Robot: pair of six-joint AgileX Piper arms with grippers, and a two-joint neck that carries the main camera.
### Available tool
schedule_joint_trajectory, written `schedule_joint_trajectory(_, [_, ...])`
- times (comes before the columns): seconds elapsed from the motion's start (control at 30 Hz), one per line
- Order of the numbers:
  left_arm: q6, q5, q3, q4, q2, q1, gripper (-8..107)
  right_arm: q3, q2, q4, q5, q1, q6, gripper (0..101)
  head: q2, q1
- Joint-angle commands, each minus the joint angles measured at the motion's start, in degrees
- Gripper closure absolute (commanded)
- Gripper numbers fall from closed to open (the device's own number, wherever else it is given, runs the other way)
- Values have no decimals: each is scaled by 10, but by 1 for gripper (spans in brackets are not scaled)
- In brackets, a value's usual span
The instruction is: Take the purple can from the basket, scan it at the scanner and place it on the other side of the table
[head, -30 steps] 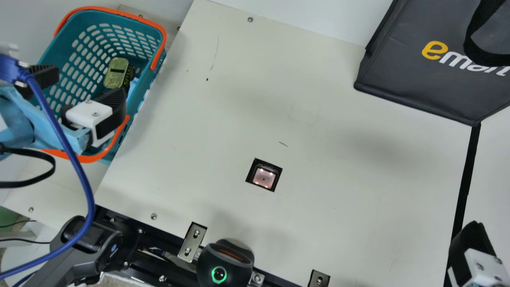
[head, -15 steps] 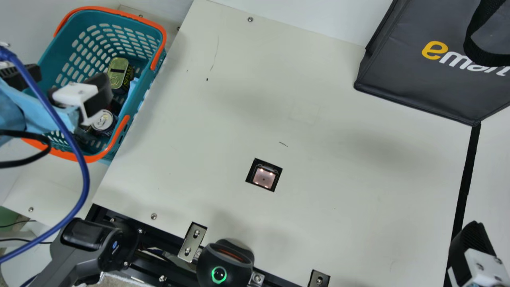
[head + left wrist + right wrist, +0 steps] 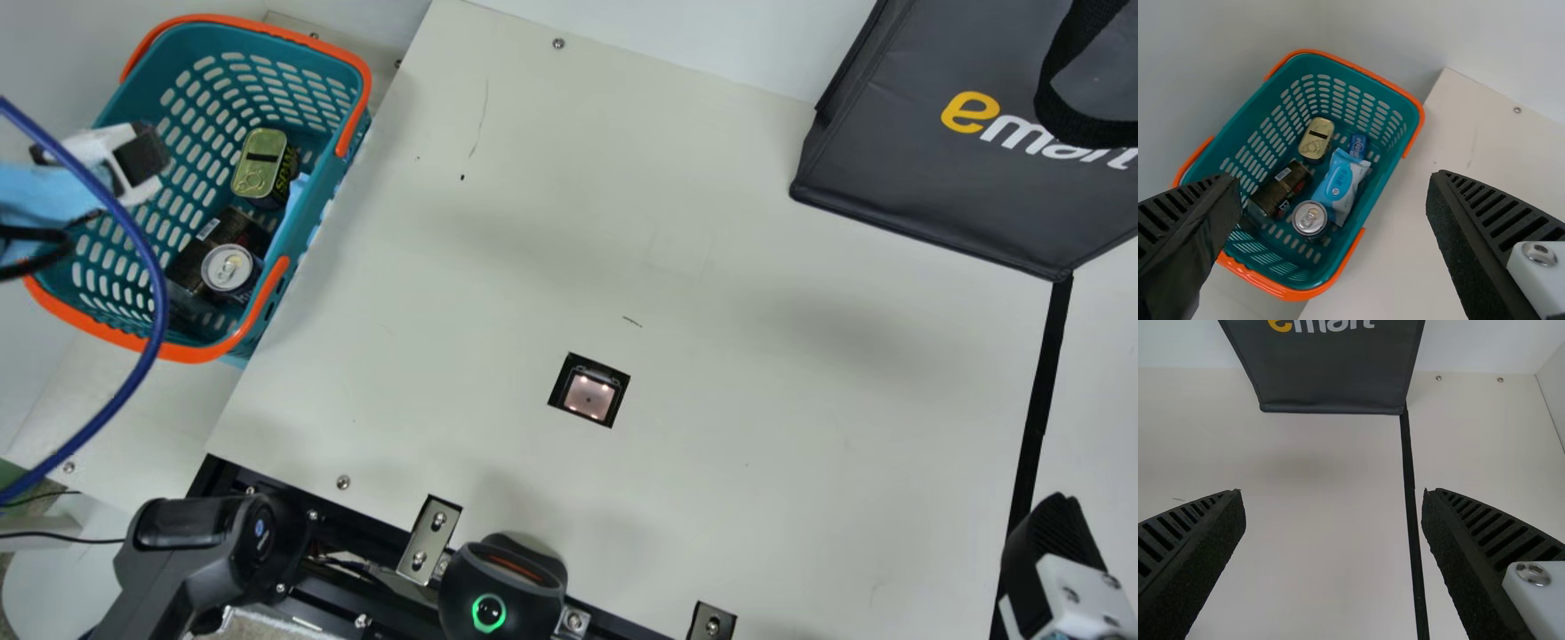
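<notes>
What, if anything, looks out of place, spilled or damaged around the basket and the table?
Only small marks: a short dark line and a dark speck stand out on the plain cream table. I see no spill there or in the basket.

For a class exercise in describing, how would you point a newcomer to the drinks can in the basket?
Find the teal basket with orange handles at the table's left side. Inside, beside the blue-and-white packet, stands a can. Its round silver lid sets it apart from the gold-topped tin.
</notes>
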Motion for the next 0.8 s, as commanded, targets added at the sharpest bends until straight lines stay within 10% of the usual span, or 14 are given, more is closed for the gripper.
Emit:
schedule_joint_trajectory(0.0, [37,1,-11,-14,25,33,9,0,0,0,0,0,0,6,2,-17])
schedule_joint_trajectory(0.77, [331,19,-142,-119,283,177,9,0,0,0,0,0,0,6,2,-17])
